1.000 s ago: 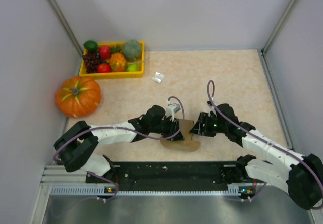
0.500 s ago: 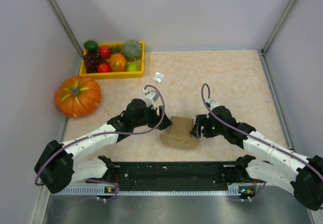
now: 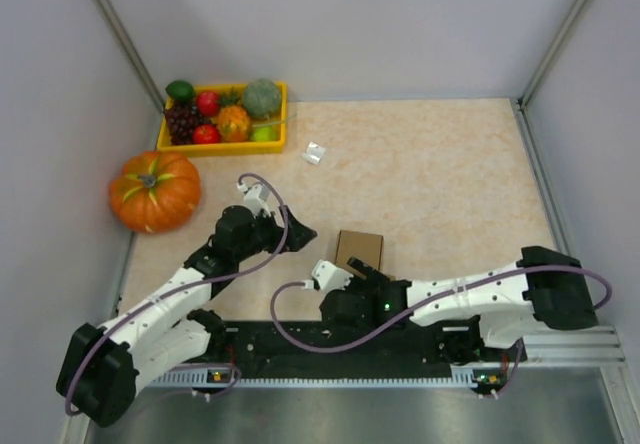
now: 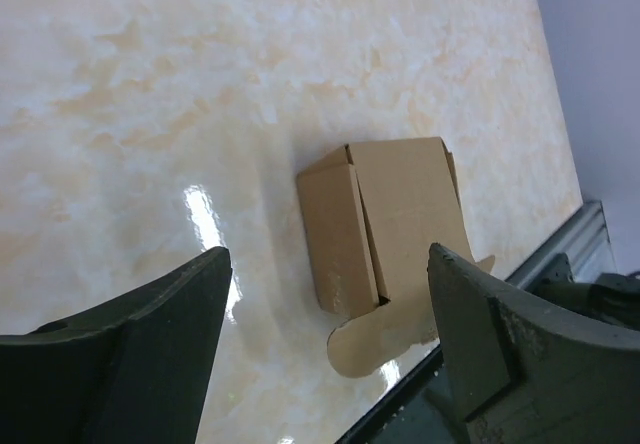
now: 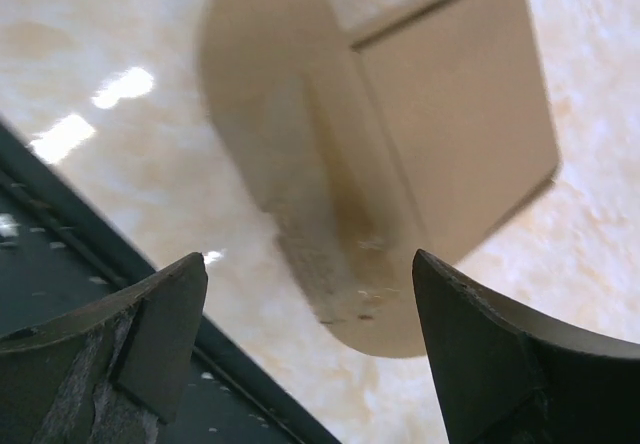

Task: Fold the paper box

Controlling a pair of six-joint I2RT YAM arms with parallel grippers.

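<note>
The paper box [image 3: 359, 250] is a small piece of plain, unprinted brown kraft cardboard, partly assembled into a low, squarish body. It sits on the marbled beige table [image 3: 450, 174], toward the near edge and roughly midway across. One broad flat panel faces up, and a narrower side wall is folded down beside it along a crease, with the seam gaping slightly at one corner. A rounded flap [image 4: 365, 342] juts from the near end, low over the tabletop and not tucked in.
</note>
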